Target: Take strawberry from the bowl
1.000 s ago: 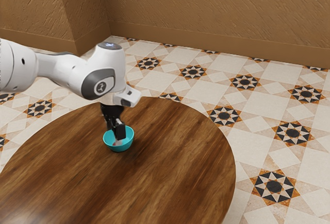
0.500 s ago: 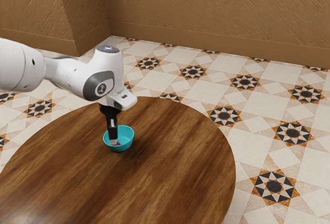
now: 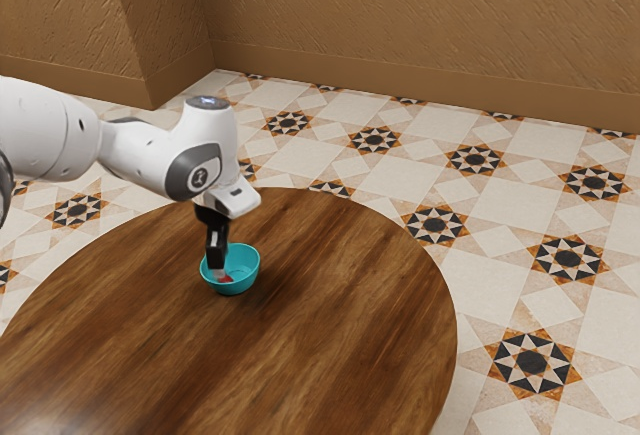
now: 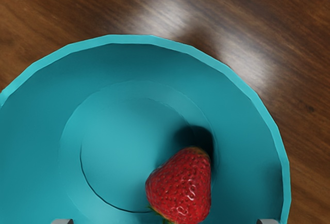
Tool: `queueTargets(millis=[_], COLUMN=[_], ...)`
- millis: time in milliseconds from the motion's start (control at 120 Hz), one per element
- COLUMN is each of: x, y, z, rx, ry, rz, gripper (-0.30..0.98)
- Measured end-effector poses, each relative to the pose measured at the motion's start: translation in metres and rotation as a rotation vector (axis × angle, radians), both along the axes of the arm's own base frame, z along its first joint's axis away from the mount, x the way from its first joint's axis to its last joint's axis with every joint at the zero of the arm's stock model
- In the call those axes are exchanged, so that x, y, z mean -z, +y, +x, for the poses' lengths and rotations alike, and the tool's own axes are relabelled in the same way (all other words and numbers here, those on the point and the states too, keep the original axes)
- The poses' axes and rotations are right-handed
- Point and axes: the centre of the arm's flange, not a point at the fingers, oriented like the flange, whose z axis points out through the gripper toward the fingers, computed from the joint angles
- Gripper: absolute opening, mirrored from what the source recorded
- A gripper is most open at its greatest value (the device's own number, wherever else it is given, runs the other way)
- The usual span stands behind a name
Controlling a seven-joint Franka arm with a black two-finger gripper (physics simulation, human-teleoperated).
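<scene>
My gripper reaches down into the turquoise bowl, near the side of it toward the exterior view's left. A bit of the red strawberry shows beside the fingertips. In the wrist view the gripper is open, one grey fingertip on either side at the lower edge. The whole strawberry lies on its side at the bottom of the bowl, between the two tips but with wide gaps to both.
The bowl stands on a round brown wooden table. The table's curved edge borders a patterned tile floor, and a brown wall rises behind.
My hand has turned and moved slightly toward the exterior view's left, with the fingertips staying low in the bowl. The bowl has stayed in place.
</scene>
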Motion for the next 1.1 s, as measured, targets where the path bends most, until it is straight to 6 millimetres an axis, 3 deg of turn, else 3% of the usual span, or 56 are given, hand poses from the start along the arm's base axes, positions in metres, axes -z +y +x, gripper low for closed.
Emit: queueTargets(millis=[717, 1100], x=[0.028, 0.028], y=[0.000, -0.005], z=[0.012, 0.012], rx=[0.118, 0.130], ry=[-0.022, -0.042], rz=[-0.030, -0.050], gripper=[0.44, 0.44])
